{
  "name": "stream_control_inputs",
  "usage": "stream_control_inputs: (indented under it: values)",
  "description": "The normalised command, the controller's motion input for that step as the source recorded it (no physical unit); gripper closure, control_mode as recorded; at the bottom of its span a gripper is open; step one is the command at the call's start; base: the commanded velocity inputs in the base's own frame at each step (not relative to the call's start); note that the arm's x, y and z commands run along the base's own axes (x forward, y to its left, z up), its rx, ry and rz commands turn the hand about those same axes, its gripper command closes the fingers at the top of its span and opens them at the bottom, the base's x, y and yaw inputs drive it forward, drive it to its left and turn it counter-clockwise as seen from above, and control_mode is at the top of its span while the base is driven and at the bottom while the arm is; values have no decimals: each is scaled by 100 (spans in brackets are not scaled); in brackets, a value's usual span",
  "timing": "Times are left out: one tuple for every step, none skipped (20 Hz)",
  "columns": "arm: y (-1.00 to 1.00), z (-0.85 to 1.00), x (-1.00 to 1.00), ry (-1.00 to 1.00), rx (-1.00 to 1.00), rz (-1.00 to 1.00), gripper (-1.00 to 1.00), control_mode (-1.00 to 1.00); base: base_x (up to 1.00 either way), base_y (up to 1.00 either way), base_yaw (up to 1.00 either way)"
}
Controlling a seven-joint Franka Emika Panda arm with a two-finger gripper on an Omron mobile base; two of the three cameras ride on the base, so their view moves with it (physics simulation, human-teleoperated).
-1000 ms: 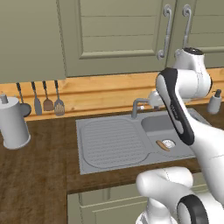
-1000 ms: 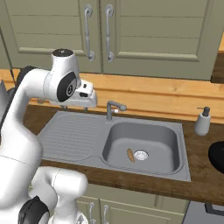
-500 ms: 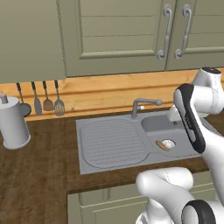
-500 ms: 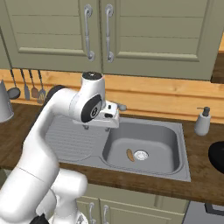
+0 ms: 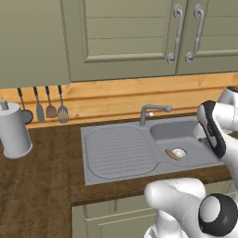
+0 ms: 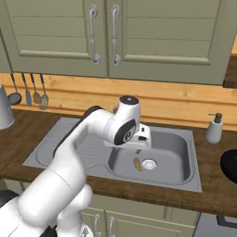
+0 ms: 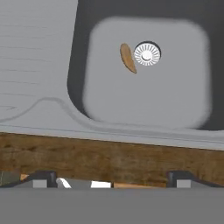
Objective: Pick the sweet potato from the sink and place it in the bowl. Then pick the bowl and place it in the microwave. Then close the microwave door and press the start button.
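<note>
Jaws stand spread wide with nothing between them: in the hand view the 2 dark tips of the gripper (image 7: 111, 177) rise far apart at the bottom, one near each corner, over the wooden countertop (image 7: 109, 153) at the front edge of the sink (image 7: 39, 65). In the right base view the gripper (image 6: 139, 137) hangs above the back rim of the basin, just beside the faucet, carried by the white arm (image 6: 88, 134) that arches up from the lower left. The sweet potato (image 7: 127, 57) lies flat on the basin floor, a small slender orange-brown tuber with tapered ends, gently curved, its long axis running roughly front to back. It sits just beside the round drain (image 7: 147, 53), nearly touching the drain's ring on one side, and is well apart from the gripper. From the left base view the sweet potato (image 5: 172, 154) shows as a short orange-brown sliver next to the pale drain, clear of the arm's dark-jointed link. From the right base view the sweet potato (image 6: 137, 163) lies to the left of the drain, below the hand. The sink is grey metal, with 1 rectangular basin on the right and a ribbed drainboard (image 5: 121, 151) on the left; the curved faucet (image 5: 153, 111) stands at its back edge. A soap dispenser (image 6: 214, 128) stands on the counter to the right of the sink, and the black bowl (image 6: 229, 165) shows at the right edge of that view, cut off by the frame.
</note>
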Motion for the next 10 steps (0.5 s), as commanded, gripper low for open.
stream_control_inputs:
  values:
    - [-44, -49, 58, 0, 1, 0, -100, -100, 0, 0, 0]
    - [-43, -48, 62, 0, 4, 0, -100, -100, 0, 0, 0]
    - [-44, -46, 67, 0, 5, 0, -100, -100, 0, 0, 0]
    - [-26, -44, 69, 0, 5, 0, -100, -100, 0, 0, 0]
    - [-12, -39, 74, 0, 3, 1, -100, -100, 0, 0, 0]
    - [-4, -32, 74, 0, 2, 0, -100, -100, 0, 0, 0]
    - [0, -26, 70, 0, 0, 0, -100, -100, 0, 0, 0]
    - [0, -22, 73, 0, 0, 0, -100, -100, 0, 0, 0]
    - [0, -21, 66, 0, 1, 0, -100, -100, 0, 0, 0]
    - [0, -21, 64, 0, 3, 0, -100, -100, 0, 0, 0]
